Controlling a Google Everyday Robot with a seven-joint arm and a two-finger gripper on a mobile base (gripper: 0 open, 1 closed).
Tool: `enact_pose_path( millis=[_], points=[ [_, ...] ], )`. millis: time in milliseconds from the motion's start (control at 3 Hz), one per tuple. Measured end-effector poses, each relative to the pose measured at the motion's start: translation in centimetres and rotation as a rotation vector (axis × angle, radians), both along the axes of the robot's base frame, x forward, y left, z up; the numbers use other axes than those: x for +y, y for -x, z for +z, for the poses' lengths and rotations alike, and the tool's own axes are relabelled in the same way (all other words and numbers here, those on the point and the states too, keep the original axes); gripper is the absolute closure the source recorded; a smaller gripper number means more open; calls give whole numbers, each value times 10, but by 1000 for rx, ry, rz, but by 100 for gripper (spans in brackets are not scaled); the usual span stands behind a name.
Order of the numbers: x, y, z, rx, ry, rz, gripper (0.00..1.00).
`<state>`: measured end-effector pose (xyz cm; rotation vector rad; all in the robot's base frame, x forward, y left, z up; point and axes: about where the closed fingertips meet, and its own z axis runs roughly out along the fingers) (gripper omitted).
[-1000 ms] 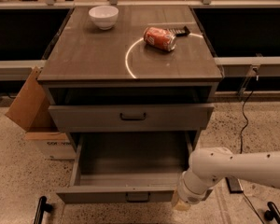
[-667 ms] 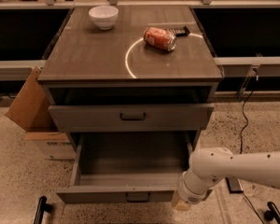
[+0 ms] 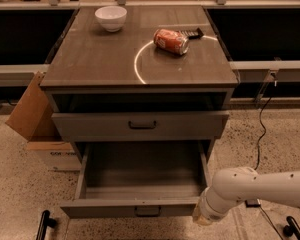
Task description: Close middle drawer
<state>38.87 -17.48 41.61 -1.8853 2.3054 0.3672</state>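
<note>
Looking under the bench's (image 3: 90, 59) front edge, you find the middle drawer (image 3: 105, 208) standing well out, the hand (image 3: 200, 218) at its front's right end below the front-right corner, likely set for pushing, open or closed you cannot tell.

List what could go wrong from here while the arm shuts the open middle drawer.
1. The gripper is at the right end of the middle drawer front, far from the centre handle. An off-centre push may skew the drawer so that it jams.
2. So near the corner, the gripper could slip off the front's right edge.
3. A hard shove might jolt the cabinet, and the can lying on its side on top could roll.
</note>
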Motion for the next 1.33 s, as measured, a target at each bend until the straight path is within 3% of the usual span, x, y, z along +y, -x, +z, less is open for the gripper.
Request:
enact_pose_path(
  millis=[667,1333],
  points=[
    [-19,-28,-32,-97,-10,-4,100],
    [-23,-74,-44,-233,-37,-15,100]
  ],
)
